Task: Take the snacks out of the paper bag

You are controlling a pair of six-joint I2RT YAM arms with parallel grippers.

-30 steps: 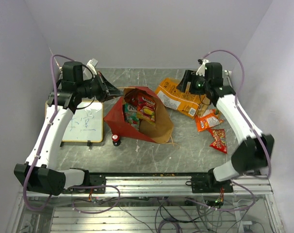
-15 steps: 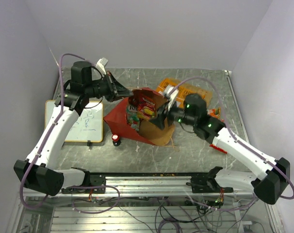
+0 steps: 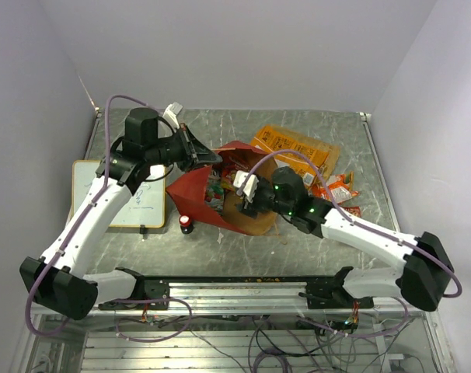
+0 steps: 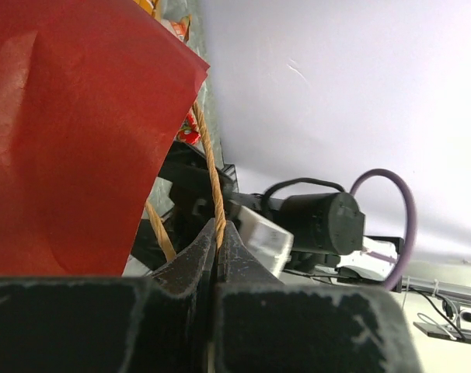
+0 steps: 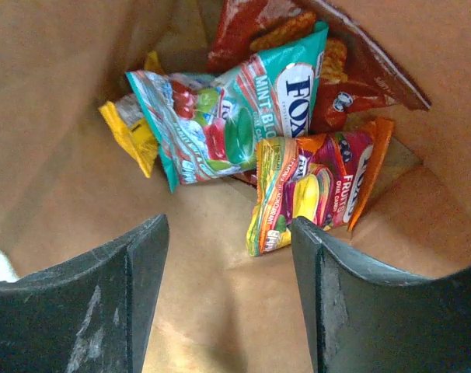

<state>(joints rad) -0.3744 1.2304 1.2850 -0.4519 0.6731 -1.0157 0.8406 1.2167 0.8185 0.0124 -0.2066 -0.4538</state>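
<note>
Paper bag (image 3: 190, 193), red outside and brown inside, sits on the desk (image 3: 298, 249). Left tool (image 4: 217, 227) is pressed together on the bag's twisted cord handle (image 4: 207, 159), at the bag's rim. Right tool (image 5: 226, 233) is inside the bag's mouth, fingers spread, gripping nothing. Deeper in the bag lie a teal mint packet (image 5: 235, 116), an orange fruit packet (image 5: 317, 190), a red chip bag (image 5: 247, 31) and a yellow packet (image 5: 130, 136). Outside, right of the bag in the top view, rest a large orange bag (image 3: 294, 148) and small red packets (image 3: 338, 186).
</note>
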